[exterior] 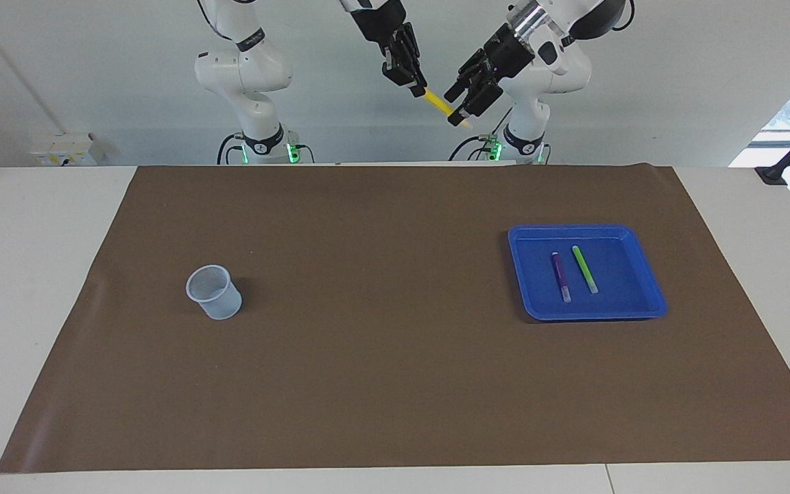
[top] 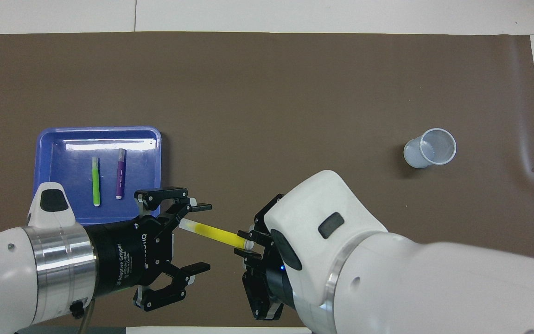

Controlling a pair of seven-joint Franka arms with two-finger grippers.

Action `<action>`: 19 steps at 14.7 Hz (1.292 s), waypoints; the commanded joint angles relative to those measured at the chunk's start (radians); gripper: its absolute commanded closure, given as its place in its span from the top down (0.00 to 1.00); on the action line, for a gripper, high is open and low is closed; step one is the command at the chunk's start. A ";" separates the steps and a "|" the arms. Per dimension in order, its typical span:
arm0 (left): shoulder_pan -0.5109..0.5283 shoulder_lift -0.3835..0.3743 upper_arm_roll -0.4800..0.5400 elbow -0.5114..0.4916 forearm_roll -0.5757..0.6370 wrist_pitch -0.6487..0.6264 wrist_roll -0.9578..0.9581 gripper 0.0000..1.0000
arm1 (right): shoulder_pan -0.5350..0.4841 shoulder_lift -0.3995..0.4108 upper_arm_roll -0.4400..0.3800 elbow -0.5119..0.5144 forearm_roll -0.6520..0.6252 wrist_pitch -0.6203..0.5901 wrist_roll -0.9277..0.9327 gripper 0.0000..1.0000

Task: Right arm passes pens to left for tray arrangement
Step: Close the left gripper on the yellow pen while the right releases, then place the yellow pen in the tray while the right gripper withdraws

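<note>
High in the air over the robots' edge of the brown mat, my right gripper (exterior: 414, 84) (top: 250, 244) is shut on one end of the yellow pen (exterior: 439, 104) (top: 212, 231). The pen's whitish free end lies between the fingers of my left gripper (exterior: 459, 107) (top: 200, 237), which is open and not clamped on it. The blue tray (exterior: 587, 230) (top: 100, 130) sits toward the left arm's end of the table. In it lie the purple pen (exterior: 560, 276) (top: 120, 174) and the green pen (exterior: 584, 269) (top: 95, 181), side by side.
A small pale translucent cup (exterior: 214, 293) (top: 429, 148) stands on the brown mat (exterior: 381, 343) toward the right arm's end. The white tabletop borders the mat on all sides.
</note>
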 commanded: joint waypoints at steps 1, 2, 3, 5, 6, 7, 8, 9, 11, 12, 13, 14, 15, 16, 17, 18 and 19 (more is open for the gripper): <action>0.009 -0.033 -0.022 -0.012 0.038 0.015 -0.044 0.79 | -0.008 0.013 0.008 0.020 -0.017 -0.007 -0.015 0.00; 0.009 -0.033 -0.024 -0.012 0.038 0.014 -0.043 0.69 | -0.008 0.013 0.008 0.020 -0.017 -0.007 -0.013 0.00; 0.009 -0.033 -0.024 -0.012 0.038 0.015 -0.043 0.56 | -0.008 0.011 0.008 0.020 -0.017 -0.007 -0.013 0.00; 0.009 -0.033 -0.022 -0.012 0.038 0.014 -0.043 0.37 | -0.008 0.013 0.008 0.020 -0.017 -0.006 -0.013 0.00; 0.009 -0.033 -0.022 -0.012 0.038 0.014 -0.043 0.25 | -0.008 0.013 0.008 0.020 -0.017 -0.006 -0.012 0.00; 0.009 -0.033 -0.022 -0.012 0.038 0.014 -0.043 0.07 | -0.008 0.011 0.008 0.020 -0.017 -0.006 -0.010 0.00; 0.009 -0.033 -0.022 -0.012 0.038 0.015 -0.040 0.00 | -0.008 0.011 0.008 0.020 -0.017 -0.007 -0.010 0.00; 0.011 -0.033 -0.021 -0.014 0.038 0.015 -0.034 0.00 | -0.008 0.013 0.008 0.020 -0.017 -0.010 -0.010 0.00; 0.012 -0.033 -0.018 -0.014 0.038 0.018 -0.026 0.00 | -0.008 0.011 0.008 0.020 -0.017 -0.007 -0.010 0.00; 0.023 -0.032 -0.018 -0.014 0.038 0.020 -0.026 0.00 | -0.008 0.013 0.008 0.020 -0.017 -0.007 -0.010 0.00; 0.035 -0.032 -0.019 -0.012 0.038 0.020 -0.028 0.00 | -0.008 0.013 0.008 0.020 -0.017 -0.009 -0.007 0.00; 0.035 -0.032 -0.019 -0.012 0.038 0.021 -0.028 0.00 | -0.008 0.013 0.006 0.020 -0.017 -0.013 0.000 0.00; 0.037 -0.032 -0.019 -0.012 0.038 0.021 -0.028 0.00 | -0.008 0.013 0.006 0.020 -0.017 -0.012 0.012 0.32; 0.037 -0.032 -0.019 -0.012 0.038 0.021 -0.028 0.00 | -0.008 0.013 0.005 0.020 -0.017 -0.015 0.017 0.99; 0.037 -0.030 -0.019 -0.012 0.038 0.027 -0.028 0.00 | -0.010 0.014 0.000 0.020 -0.017 -0.018 0.017 1.00; 0.038 -0.029 -0.019 -0.012 0.038 0.030 -0.028 0.00 | -0.010 0.014 -0.003 0.020 -0.017 -0.019 0.017 1.00; 0.038 -0.029 -0.019 -0.012 0.038 0.031 -0.028 0.00 | -0.010 0.014 -0.008 0.020 -0.022 -0.022 0.019 1.00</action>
